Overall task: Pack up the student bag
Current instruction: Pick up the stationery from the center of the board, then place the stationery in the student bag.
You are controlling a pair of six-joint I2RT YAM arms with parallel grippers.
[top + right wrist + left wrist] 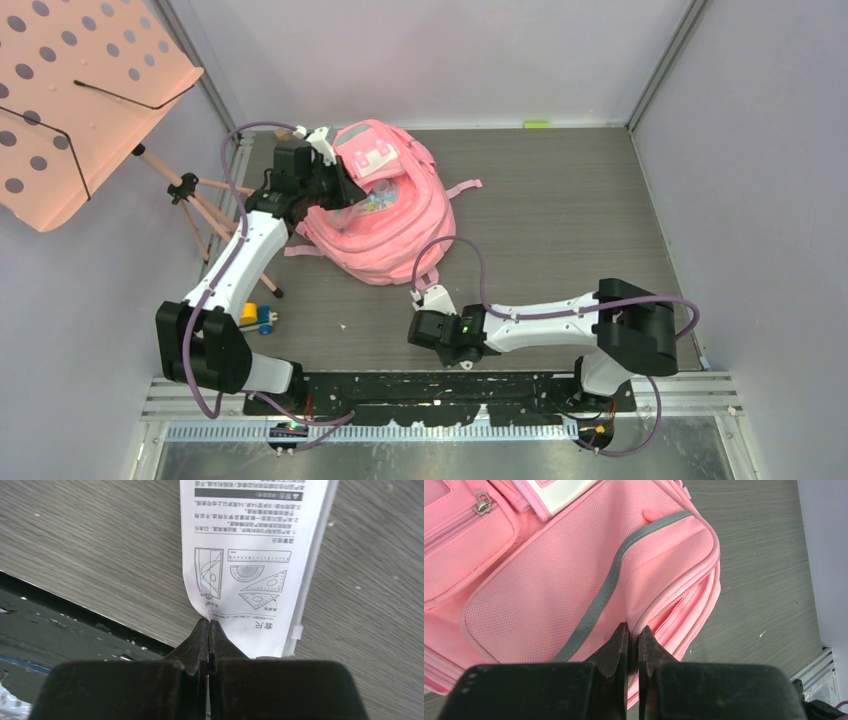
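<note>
The left gripper (633, 632) pinches a seam of the large pink fabric backpack (549, 580) — likely propping it open — while the right gripper (208, 626) nips the white printed plastic packet (250, 555) for packing.

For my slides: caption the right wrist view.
Right gripper shut on the edge of a ruler-set pouch, grey table beneath.

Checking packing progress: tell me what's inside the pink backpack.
Through the student bag's open top, one clear item with blue and yellow print shows. The left hand covers part of the opening; anything deeper is hidden.
</note>
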